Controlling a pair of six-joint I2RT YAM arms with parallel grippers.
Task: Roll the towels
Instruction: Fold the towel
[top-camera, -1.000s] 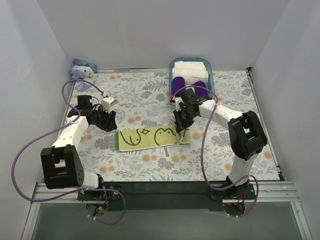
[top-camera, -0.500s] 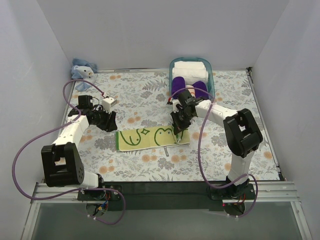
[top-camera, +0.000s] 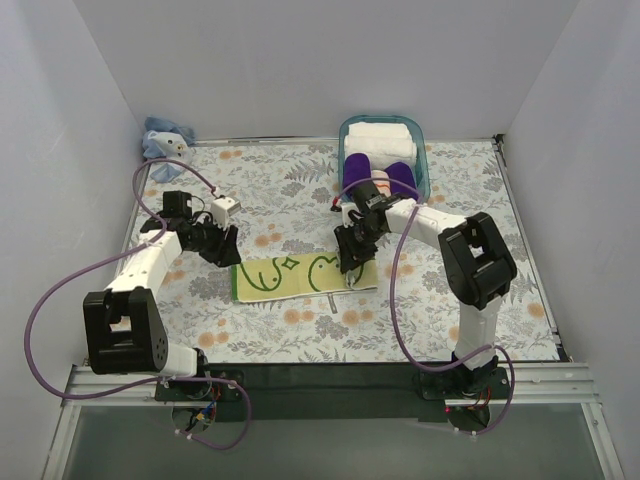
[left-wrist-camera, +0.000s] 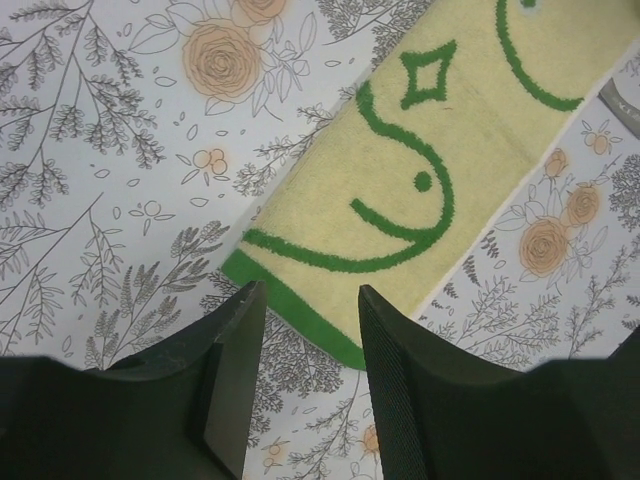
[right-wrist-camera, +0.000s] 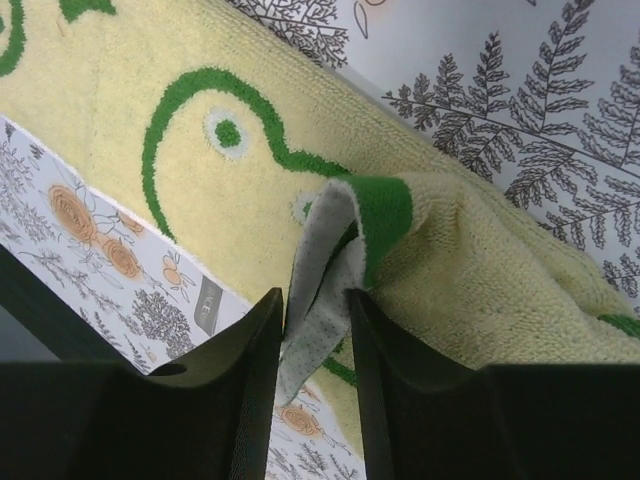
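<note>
The pale yellow-green towel (top-camera: 290, 275) with dark green swirls lies flat mid-table. Its right end has one corner lifted. My right gripper (top-camera: 350, 262) stands over that corner. In the right wrist view the lifted green-edged corner (right-wrist-camera: 370, 210) shows its grey underside, which hangs loosely between the parted fingers of the right gripper (right-wrist-camera: 315, 297). My left gripper (top-camera: 222, 250) hovers open just off the towel's left end. The left wrist view has the towel's green border (left-wrist-camera: 290, 305) ahead of the left gripper (left-wrist-camera: 310, 293), which is empty. The light blue towel (top-camera: 165, 138) is bunched in the far left corner.
A teal basket (top-camera: 425, 150) at the back centre-right holds two purple rolls (top-camera: 360, 165) and white folded towels (top-camera: 380, 133). White walls close in the floral table on three sides. A small label (right-wrist-camera: 207, 305) lies on the table beside the towel's edge.
My right gripper has moved left over the towel and its jaws have parted. My left gripper has shifted slightly toward the towel's left end.
</note>
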